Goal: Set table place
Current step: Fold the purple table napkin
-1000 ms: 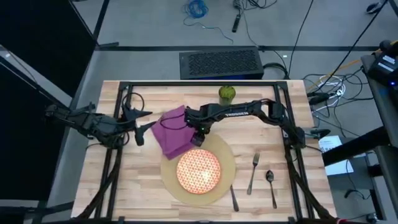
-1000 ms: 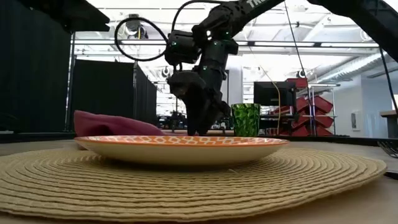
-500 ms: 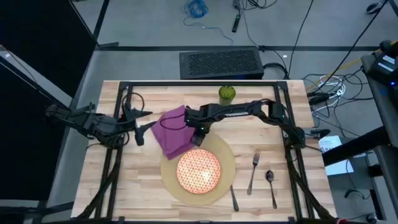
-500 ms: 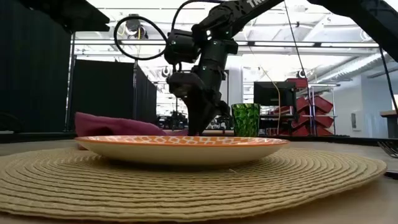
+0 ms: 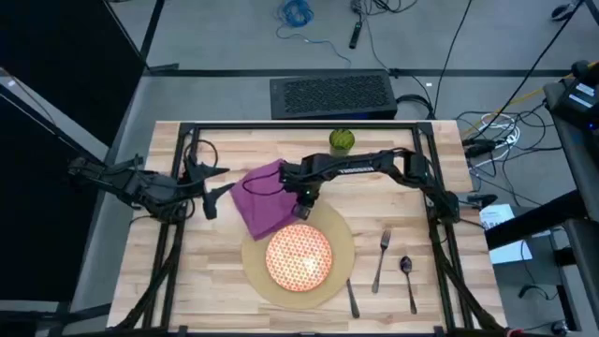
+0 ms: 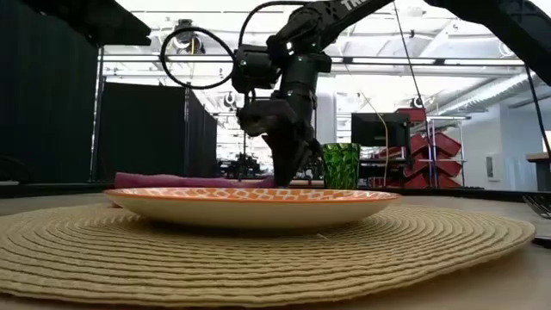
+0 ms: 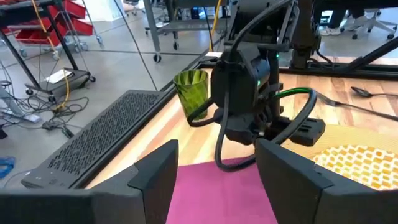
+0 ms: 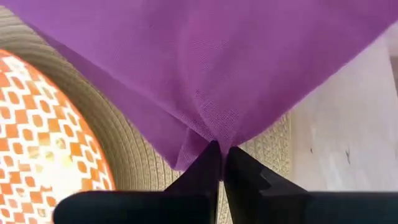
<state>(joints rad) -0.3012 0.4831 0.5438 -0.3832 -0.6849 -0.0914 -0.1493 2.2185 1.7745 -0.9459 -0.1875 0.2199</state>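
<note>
Currently the tabletop (image 5: pixel 201 281) carries the round mat (image 5: pixel 343 245) at its near centre, with the patterned plate (image 5: pixel 299 257) on it. Your right tool (image 5: pixel 301 208) is pinched closed on a corner of the purple napkin (image 5: pixel 257 201), which overlaps the mat's rim. Left tool (image 5: pixel 217 193) waits, fingers apart, empty. Risk, operator: dragging the cloth could shift mat and plate.

Both arms are matte black with boxy angular links. The right arm (image 5: pixel 360 168) carries white lettering along one link and a small green indicator light near its wrist. Black cables loop in wide arcs beside its wrist housing (image 6: pixel 288 82). The left end effector (image 7: pixel 214 177) has two broad, flat, dark wedge-shaped fingers (image 7: pixel 155 174).
</note>
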